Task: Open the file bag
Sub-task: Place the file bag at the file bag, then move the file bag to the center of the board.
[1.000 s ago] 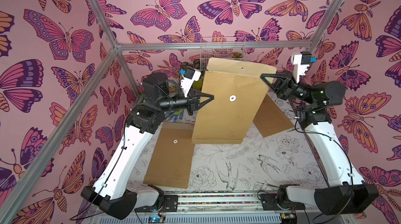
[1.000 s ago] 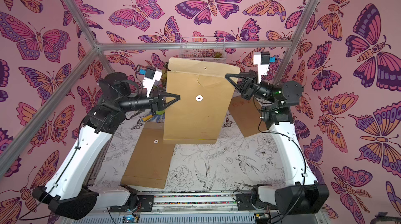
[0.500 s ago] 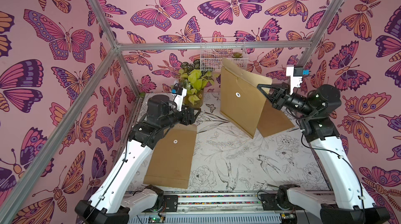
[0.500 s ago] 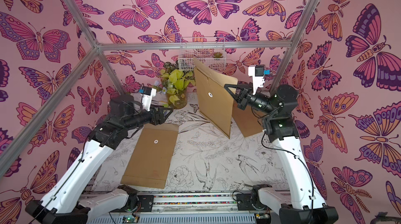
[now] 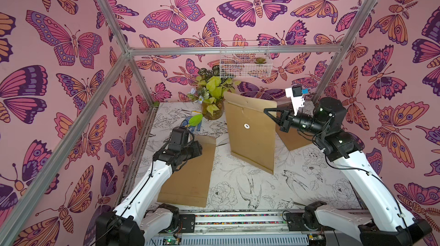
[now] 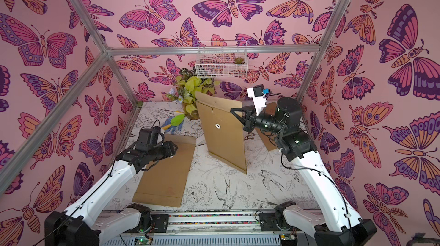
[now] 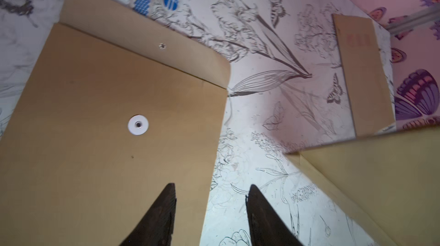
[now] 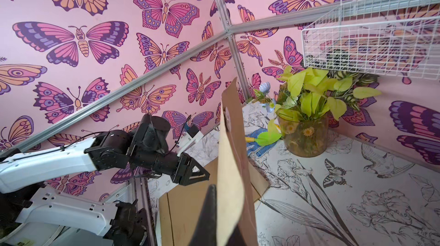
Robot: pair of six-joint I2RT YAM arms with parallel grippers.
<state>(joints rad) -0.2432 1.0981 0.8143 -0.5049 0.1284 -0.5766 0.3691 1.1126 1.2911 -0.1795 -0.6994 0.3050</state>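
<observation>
- Right gripper (image 5: 269,113) was clamped on the right-hand edge of the file bag (image 5: 250,137), near its top; in the right wrist view one dark finger (image 8: 207,213) lay flat against the paper.
- That brown bag hung upright and tilted over the middle of the table (image 5: 238,185), with its white closure disc (image 5: 247,126) facing the top cameras.
- Its flap (image 5: 250,101) stood unfolded above the fold line in both top views.
- Whether its lowest corner touched the table could not be told.
- Left gripper (image 7: 210,186) hovered with its jaws parted and nothing between them.
- Below it lay a second envelope (image 7: 107,113), flat on the left side of the table; one finger was over its edge and one over the bare table.
- That envelope's flap (image 7: 142,35) lay opened out flat, and its own white disc (image 7: 138,124) was uncovered.
- A third envelope (image 5: 292,140) lay at the right rear, partly under the right arm.
- Behind the held bag stood a glass vase of leaves (image 5: 213,111), and beside the vase lay a blue-and-white glove (image 5: 192,123).
- A white wire basket (image 5: 245,63) hung on the back wall.
</observation>
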